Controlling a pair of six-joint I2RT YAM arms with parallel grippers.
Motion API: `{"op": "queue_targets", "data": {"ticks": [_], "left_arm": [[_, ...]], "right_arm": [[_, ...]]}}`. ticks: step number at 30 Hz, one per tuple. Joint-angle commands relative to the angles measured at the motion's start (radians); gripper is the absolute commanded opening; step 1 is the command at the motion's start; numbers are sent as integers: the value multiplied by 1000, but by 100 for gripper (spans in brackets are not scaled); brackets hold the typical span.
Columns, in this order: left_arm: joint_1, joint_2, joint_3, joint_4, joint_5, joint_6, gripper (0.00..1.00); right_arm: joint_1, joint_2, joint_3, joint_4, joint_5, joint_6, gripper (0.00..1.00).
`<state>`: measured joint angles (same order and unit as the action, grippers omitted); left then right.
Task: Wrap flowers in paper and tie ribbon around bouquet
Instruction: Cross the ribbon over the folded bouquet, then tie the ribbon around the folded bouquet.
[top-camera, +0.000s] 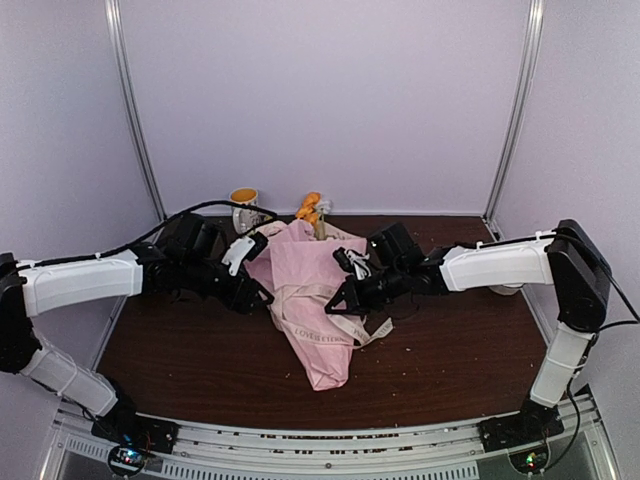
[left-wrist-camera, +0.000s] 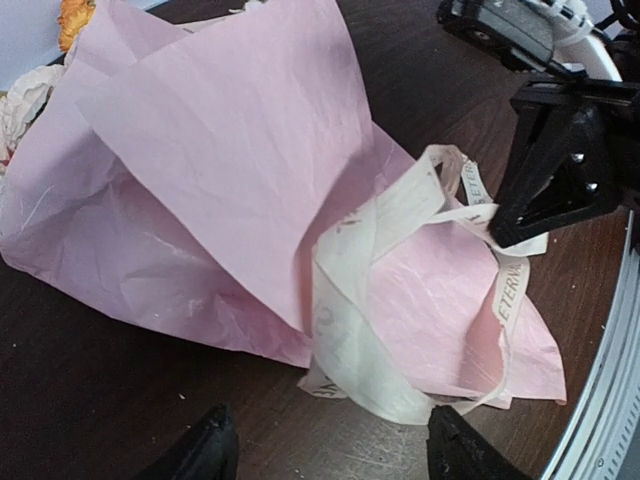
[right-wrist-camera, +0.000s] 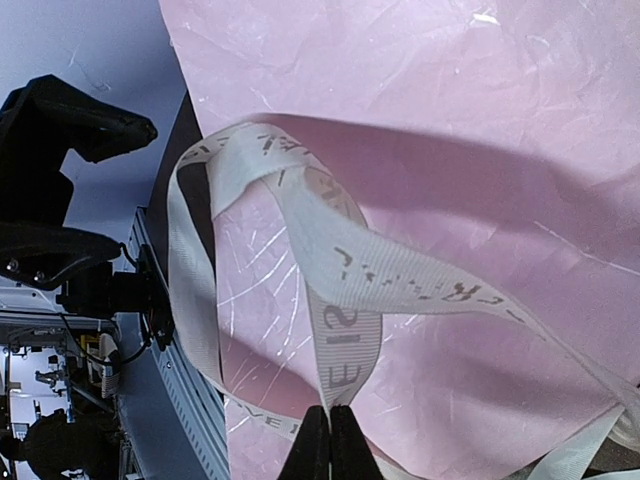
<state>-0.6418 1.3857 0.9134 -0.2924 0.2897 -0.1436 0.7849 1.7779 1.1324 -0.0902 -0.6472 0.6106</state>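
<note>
Ribbon (right-wrist-camera: 345, 270) pinched between right jaws; left jaws apart.

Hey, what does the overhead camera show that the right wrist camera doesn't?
Only the overhead view shows the mug at the back of the table and the orange blooms poking from the far end of the wrap. Only the right wrist view shows, close up, the right jaws pinched shut on the ribbon. Both show the pink paper with the ribbon looped over it.
</note>
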Motion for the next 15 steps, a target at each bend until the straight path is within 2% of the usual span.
{"op": "queue_targets", "data": {"ticks": [1,4,9,15], "left_arm": [[-22,-43,5,-7,-75,-113,64],[-25,-70,-10,-19,-92,-204,58],[-50,-50,-40,-8,7,-308,55],[-81,14,-50,96,67,-404,60]], "right_arm": [[-6,35,40,1,18,15,0],[-6,42,42,4,26,19,0],[-5,52,54,-13,32,8,0],[-5,51,58,-21,40,2,0]]}}
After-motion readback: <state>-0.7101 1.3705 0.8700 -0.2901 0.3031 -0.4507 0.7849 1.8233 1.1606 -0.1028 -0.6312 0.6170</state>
